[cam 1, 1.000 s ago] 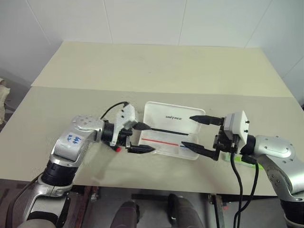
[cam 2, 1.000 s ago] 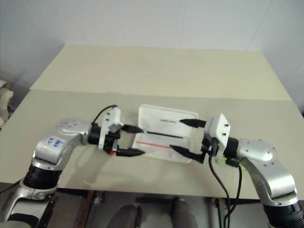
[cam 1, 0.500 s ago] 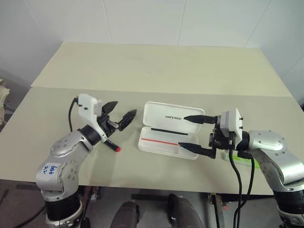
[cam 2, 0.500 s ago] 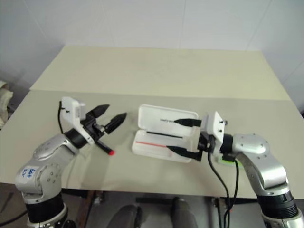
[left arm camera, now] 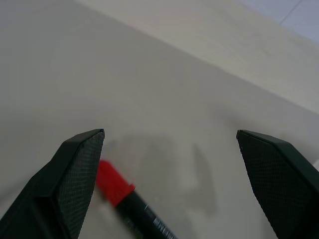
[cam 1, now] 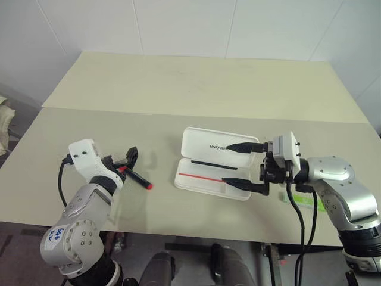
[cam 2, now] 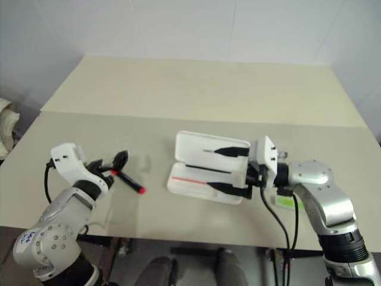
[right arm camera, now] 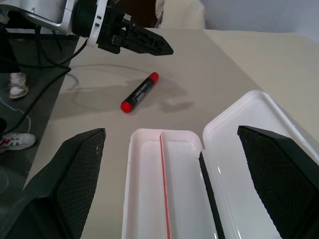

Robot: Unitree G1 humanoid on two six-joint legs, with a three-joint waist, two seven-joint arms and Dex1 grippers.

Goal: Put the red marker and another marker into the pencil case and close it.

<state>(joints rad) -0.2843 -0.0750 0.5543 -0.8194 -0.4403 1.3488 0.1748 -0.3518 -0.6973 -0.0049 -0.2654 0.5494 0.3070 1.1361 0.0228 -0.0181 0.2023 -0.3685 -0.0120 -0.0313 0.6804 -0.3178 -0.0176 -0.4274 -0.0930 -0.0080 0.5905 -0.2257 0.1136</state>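
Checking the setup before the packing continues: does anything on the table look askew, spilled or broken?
Nothing stands out. The white hard plastic pencil case lies open and flat, its tray holding no marker. The black marker with red cap lies loose on the beige table by the open left hand. The lime-green marker lies partly hidden behind the right arm.

Pencil case [cam 1: 214, 164] mid-table [cam 1: 178, 89] (lid open) — red marker [cam 1: 136, 177] left, another marker [cam 1: 309, 201] right.

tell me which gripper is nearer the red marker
Left. The left gripper hangs open right over one end of the red marker; the right gripper is across the pencil case, open.
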